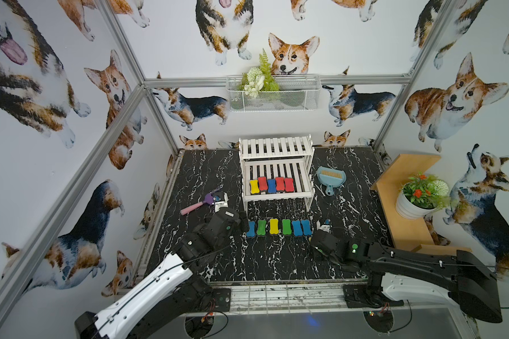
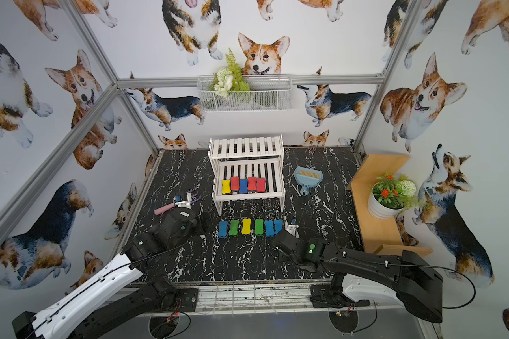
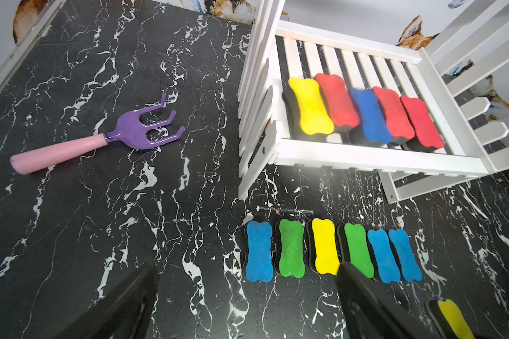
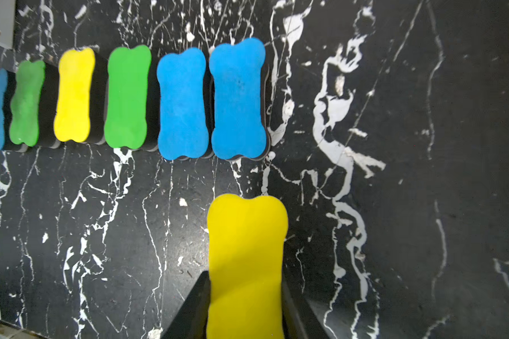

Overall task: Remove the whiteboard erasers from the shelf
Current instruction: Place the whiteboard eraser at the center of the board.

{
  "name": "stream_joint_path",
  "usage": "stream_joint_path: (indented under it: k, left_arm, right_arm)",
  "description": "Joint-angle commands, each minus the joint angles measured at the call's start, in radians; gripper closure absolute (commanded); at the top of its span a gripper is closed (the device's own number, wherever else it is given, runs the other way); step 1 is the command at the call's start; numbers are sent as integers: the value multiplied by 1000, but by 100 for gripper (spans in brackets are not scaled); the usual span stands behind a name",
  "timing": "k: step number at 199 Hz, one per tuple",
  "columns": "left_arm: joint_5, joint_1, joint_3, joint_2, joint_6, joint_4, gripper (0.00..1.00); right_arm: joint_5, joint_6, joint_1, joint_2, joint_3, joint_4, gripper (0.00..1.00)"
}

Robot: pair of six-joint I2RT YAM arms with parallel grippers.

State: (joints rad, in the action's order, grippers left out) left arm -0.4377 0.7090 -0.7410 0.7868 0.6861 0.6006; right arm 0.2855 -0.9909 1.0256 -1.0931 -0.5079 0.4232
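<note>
Right claw [image 4: 244, 293] is clamped on a yellow eraser [image 4: 246, 234] by the right end of the six-eraser row [image 1: 278, 227], with bare table [image 4: 423, 176] beyond. Left claw [image 3: 246, 281] is wide apart, empty. Five erasers [image 1: 271, 185] hug the shelf [image 1: 276, 196] at its lower front edge.

site: staged robot-lab test cell | frame: aluminium extrusion posts [image 1: 121, 44] around corgi-print wall panels [image 1: 174, 44] | worktop [image 1: 262, 264]: black marble-look sheet | 6 o'clock: left arm [image 1: 147, 287], right arm [image 1: 423, 264] bolted to rail [image 1: 285, 296], exposed wiring [image 1: 206, 315]
</note>
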Motion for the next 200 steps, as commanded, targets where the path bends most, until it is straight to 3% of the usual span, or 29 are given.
stream_joint_path:
  k: [1, 64, 87, 111, 131, 162, 200]
  left_arm:
    - [2, 0, -3, 1, -5, -11, 1]
    - [-9, 0, -8, -7, -7, 8, 1]
    - [-4, -1, -6, -6, -4, 4, 1]
    - [-3, -2, -6, 2, -4, 4, 1]
    - [0, 0, 1, 0, -3, -3, 1]
    - [2, -2, 5, -9, -7, -11, 1]
    - [2, -2, 47, -26, -7, -19, 1]
  right_arm:
    - [1, -8, 0, -62, -8, -65, 68]
    - [18, 14, -8, -164, -24, -123, 66]
    - [21, 18, -11, -174, -29, -119, 60]
    - [30, 21, -11, -169, -36, -109, 45]
    - [46, 21, -11, -147, -41, -89, 39]
    - [81, 33, -10, -69, -78, -31, 38]
    - [126, 187, -13, 45, -211, -42, 38]
